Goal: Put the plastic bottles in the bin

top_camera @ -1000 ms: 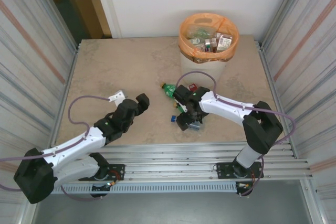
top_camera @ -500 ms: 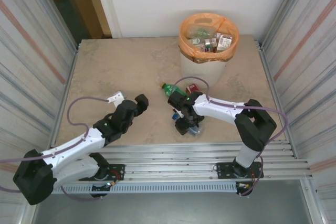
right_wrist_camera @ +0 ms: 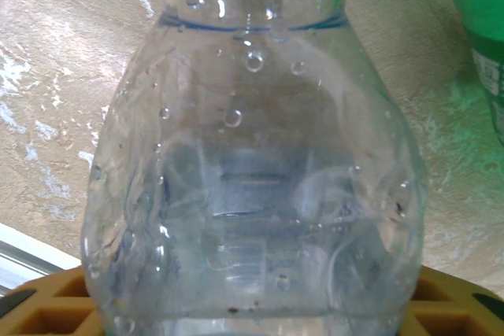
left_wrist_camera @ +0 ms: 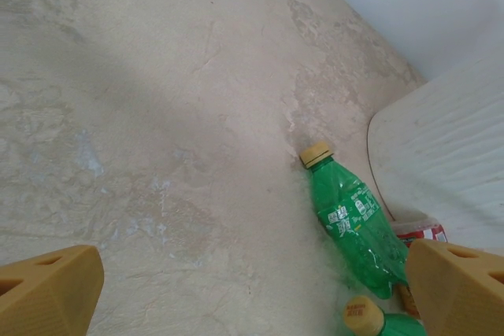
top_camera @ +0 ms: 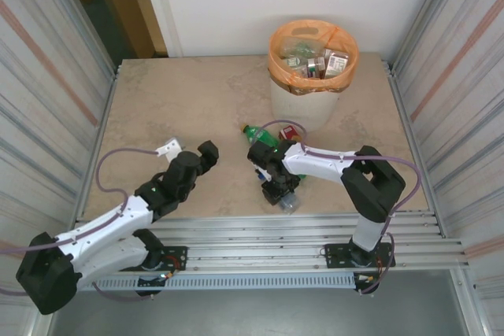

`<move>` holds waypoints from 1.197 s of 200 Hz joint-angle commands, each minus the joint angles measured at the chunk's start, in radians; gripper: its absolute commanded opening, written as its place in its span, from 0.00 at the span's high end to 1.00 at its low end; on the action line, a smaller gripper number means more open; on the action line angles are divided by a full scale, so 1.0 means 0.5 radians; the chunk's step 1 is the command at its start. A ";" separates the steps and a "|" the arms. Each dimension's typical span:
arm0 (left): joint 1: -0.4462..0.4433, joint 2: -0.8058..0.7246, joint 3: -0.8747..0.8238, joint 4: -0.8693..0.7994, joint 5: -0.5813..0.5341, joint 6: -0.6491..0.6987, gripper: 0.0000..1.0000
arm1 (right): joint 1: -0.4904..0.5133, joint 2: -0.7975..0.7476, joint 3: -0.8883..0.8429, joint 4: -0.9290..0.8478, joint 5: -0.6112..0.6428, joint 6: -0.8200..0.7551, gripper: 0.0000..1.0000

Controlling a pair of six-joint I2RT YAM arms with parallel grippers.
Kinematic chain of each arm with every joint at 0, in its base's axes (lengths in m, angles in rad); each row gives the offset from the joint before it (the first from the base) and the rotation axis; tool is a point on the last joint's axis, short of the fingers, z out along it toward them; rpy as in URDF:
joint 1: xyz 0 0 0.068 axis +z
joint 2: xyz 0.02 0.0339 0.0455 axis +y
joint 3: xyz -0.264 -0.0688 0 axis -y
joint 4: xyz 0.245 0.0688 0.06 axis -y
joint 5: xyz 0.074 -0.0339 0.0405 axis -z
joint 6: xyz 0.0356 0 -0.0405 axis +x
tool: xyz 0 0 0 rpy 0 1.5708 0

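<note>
1. Clear plastic bottle point(right_wrist_camera: 252, 171), dented, with a blue collar: it lies near the front edge of the bench point(top_camera: 181, 108), between the right jaws. We cannot tell whether they clamp it.
2. Green bottle point(left_wrist_camera: 354, 230) lies just beside it; the bin point(top_camera: 303, 104) stands farther back.
3. Left jaws wide apart.

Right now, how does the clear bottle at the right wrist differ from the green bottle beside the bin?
The clear bottle is colourless; the green bottle is tinted green. The clear bottle's cap is blue, the green bottle's yellow. The clear bottle sits between the jaws of the right gripper; the green bottle lies free on the table. Both are capped plastic.
</note>
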 commanded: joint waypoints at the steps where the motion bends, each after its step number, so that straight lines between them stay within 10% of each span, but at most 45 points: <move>1: 0.019 -0.059 -0.047 -0.064 -0.107 -0.037 0.01 | 0.028 0.056 0.047 -0.005 -0.024 -0.017 0.58; 89: 0.028 -0.161 -0.081 -0.134 -0.175 -0.018 0.01 | 0.013 -0.313 0.585 -0.184 0.140 -0.079 0.79; 239: 0.038 -0.104 -0.015 -0.112 -0.166 0.083 0.01 | -1.199 -0.378 1.709 0.474 -0.353 0.034 0.89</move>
